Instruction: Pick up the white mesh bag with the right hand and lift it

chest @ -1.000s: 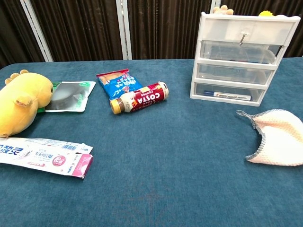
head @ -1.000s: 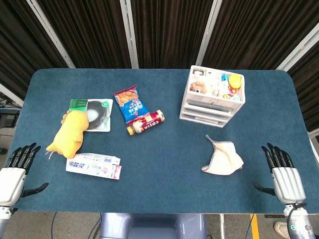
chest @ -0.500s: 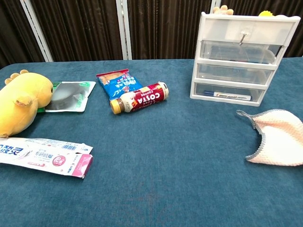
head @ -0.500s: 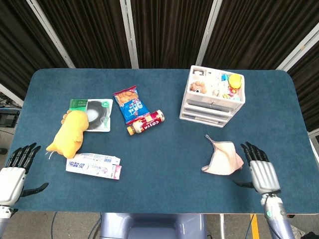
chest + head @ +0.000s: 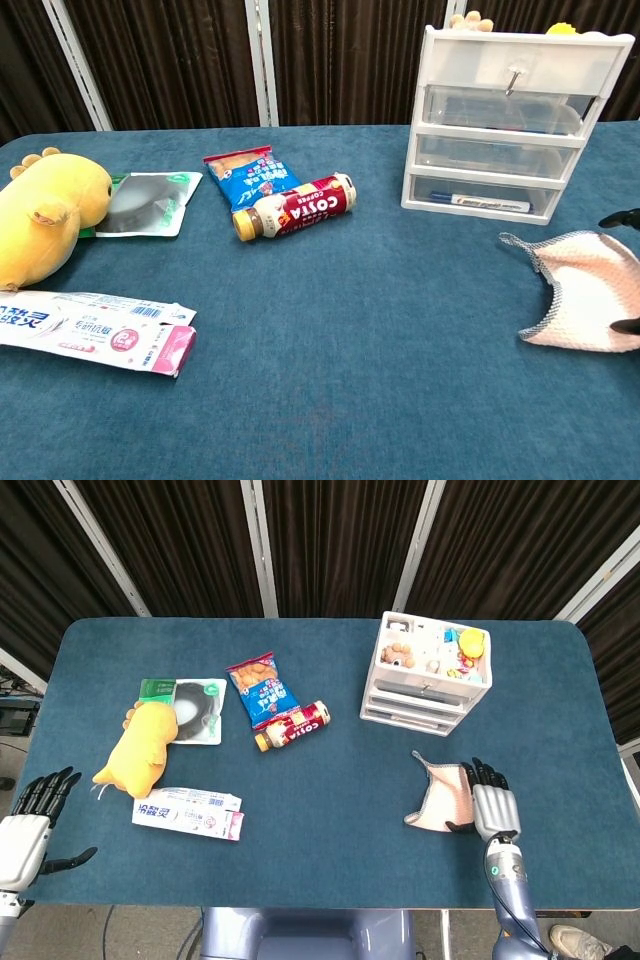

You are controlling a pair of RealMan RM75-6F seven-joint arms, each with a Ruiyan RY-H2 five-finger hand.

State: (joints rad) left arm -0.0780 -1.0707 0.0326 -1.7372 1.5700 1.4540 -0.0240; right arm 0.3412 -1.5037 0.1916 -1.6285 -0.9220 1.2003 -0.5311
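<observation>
The white mesh bag (image 5: 441, 797) lies flat on the blue table, right of centre; the chest view shows the bag (image 5: 580, 298) at the right edge. My right hand (image 5: 492, 807) hovers over the bag's right side with its fingers spread, holding nothing. Only dark fingertips (image 5: 622, 217) show at the chest view's right edge. My left hand (image 5: 27, 825) rests open at the table's front left corner, far from the bag.
A white drawer unit (image 5: 432, 676) with small toys on top stands behind the bag. A Costa bottle (image 5: 292, 725), a blue snack packet (image 5: 262, 687), a yellow plush (image 5: 140, 744), a packaged item (image 5: 188, 709) and a toothpaste box (image 5: 188, 812) lie on the left half.
My right hand has moved left from the table's right edge to over the bag's right side. The bag and my left hand have not moved.
</observation>
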